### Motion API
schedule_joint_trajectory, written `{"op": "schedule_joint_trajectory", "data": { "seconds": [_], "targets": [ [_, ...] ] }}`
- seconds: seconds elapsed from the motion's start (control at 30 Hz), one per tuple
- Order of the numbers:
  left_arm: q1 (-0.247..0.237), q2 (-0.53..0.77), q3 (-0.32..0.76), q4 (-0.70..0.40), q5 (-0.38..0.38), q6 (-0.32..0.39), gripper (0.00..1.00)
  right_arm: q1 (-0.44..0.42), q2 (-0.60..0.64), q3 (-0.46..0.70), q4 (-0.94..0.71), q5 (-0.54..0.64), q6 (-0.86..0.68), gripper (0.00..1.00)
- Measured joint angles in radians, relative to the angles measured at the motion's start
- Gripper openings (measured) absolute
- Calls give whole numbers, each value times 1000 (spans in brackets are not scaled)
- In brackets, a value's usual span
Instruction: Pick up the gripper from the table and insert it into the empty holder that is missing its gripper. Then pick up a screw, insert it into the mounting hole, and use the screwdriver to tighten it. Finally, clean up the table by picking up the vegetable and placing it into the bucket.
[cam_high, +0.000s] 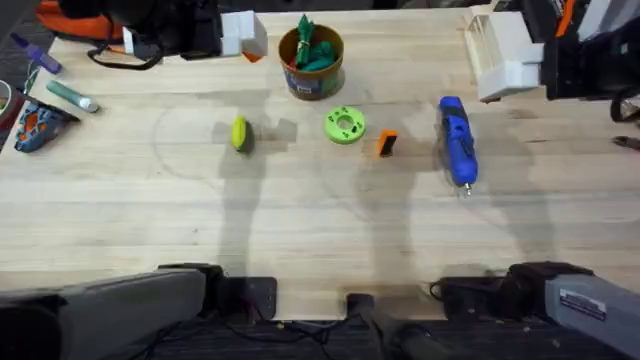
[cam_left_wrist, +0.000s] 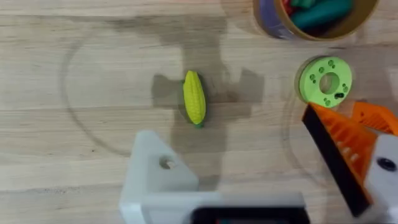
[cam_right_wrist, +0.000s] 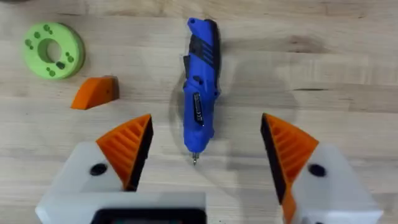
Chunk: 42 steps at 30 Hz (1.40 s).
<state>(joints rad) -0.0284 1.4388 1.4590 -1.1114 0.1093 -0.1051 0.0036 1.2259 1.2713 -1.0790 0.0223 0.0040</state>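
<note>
While right gripper (cam_right_wrist: 202, 152) gapes, screwdriver (cam_right_wrist: 201, 84) lies between.

Robotics lab bench, wooden table (cam_high: 150, 230), spare white mounts (cam_high: 500, 55) (far edge), cables (cam_high: 120, 60)

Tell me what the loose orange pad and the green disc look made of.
The orange pad: likely matte moulded or printed plastic, evenly coloured with a black end. The green disc: looks like matte plastic too, uniform bright green with clean round holes. Neither shines like metal.
</note>
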Motion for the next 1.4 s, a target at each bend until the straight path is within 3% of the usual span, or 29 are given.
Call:
{"op": "schedule_joint_trajectory", "data": {
  "seconds": [0.3, 0.6, 0.8, 1.13, 1.17, 1.23, 1.4],
  "targets": [
    [0, -29, -9, -15, -10, 0, 987, 0, 0, 0, 0, 0, 0, 992],
    [0, -304, -106, -31, -28, 1, 987, 0, 0, 0, 0, 0, 0, 992],
    [0, -459, -110, -43, -28, 56, 987, 0, 0, 0, 0, 0, 0, 992],
    [0, -549, -112, -184, -35, 95, 987, 0, 0, 0, 0, 0, 0, 992],
    [0, -550, -114, -188, -40, 106, 987, 0, 0, 0, 0, 0, 0, 991],
    [0, -543, -115, -188, -53, 203, 987, 0, 0, 0, 0, 0, 0, 991],
    [0, -533, -115, -187, -54, 323, 987, 0, 0, 0, 0, 0, 0, 991]
  ]
}}
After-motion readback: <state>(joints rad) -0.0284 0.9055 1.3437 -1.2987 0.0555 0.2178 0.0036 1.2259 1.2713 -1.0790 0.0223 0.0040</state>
